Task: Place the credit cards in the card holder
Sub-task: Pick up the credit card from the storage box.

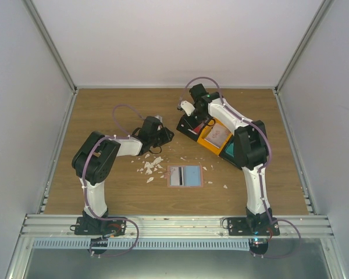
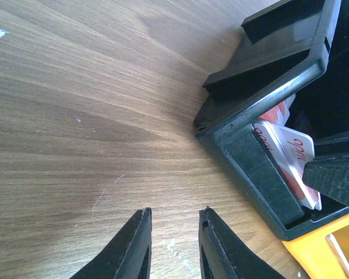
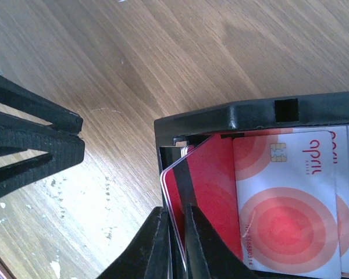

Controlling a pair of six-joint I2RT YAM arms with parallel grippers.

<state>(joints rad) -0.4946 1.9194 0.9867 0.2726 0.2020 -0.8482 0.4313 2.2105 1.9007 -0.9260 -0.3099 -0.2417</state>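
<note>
The card holder (image 1: pixel 184 175) lies open on the wood, pale blue inside up, in front of both arms. A stack of red-and-white credit cards (image 3: pixel 285 203) lies in the black bin (image 3: pixel 250 113). My right gripper (image 3: pixel 175 212) reaches into that bin's left end, closing on one red credit card (image 3: pixel 212 174) with a black stripe, tilted up on its edge. Seen from above, the right gripper (image 1: pixel 190 119) is over the black bin (image 1: pixel 189 125). My left gripper (image 2: pixel 174 218) hovers open and empty over bare wood just left of the bin (image 2: pixel 262 99).
An orange bin (image 1: pixel 215 136) with a pale card adjoins the black one, and a teal item (image 1: pixel 228 152) lies beyond it under the right arm. White scraps (image 1: pixel 151 167) are scattered left of the holder. Walls enclose the table on three sides.
</note>
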